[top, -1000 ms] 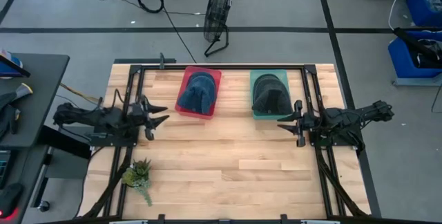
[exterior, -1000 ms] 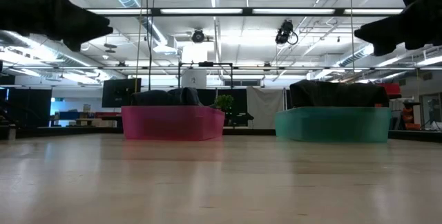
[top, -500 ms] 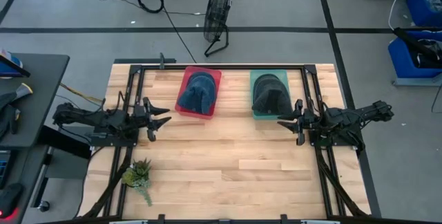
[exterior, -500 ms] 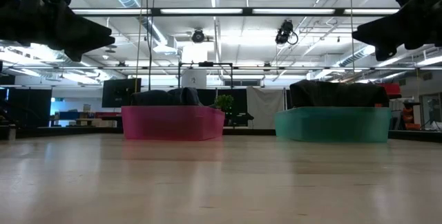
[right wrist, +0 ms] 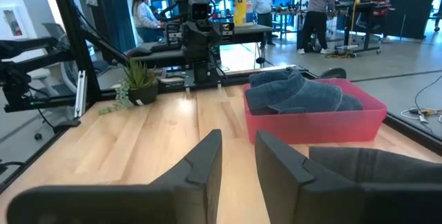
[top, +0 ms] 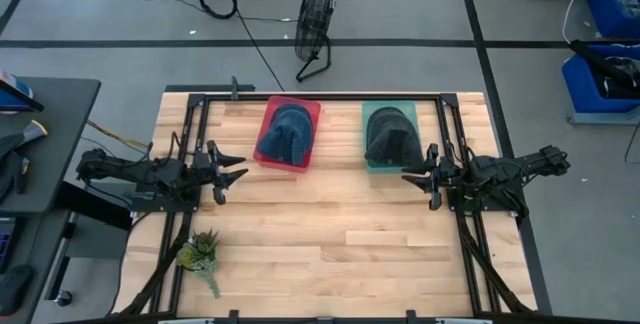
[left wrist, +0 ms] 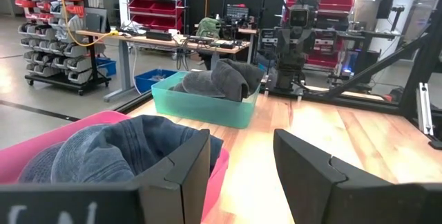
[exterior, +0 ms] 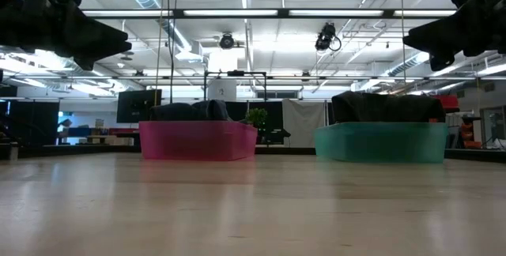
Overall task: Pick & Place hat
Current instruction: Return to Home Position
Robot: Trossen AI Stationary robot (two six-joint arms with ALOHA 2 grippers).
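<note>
A blue hat [top: 288, 132] lies in a red bin [top: 313, 110] at the table's far middle. A dark grey hat [top: 390, 136] lies in a green bin [top: 368, 114] to its right. My left gripper [top: 238, 167] hovers open and empty above the table, left of the red bin, its fingers pointing toward the table's right; the left wrist view [left wrist: 242, 137] shows the blue hat [left wrist: 117, 151] close ahead. My right gripper [top: 408, 176] hovers open and empty just near of the green bin, pointing left; the gap is narrow in the right wrist view [right wrist: 238, 135].
A small potted plant [top: 200, 254] lies at the table's near left. Black frame rails [top: 196, 134] run along the left and right sides. Bare wood [top: 330, 224] spans the middle and near part. People [right wrist: 324, 3] stand in the room beyond.
My left gripper has sunk a little toward the table and then kept still. The hats and bins have not moved.
</note>
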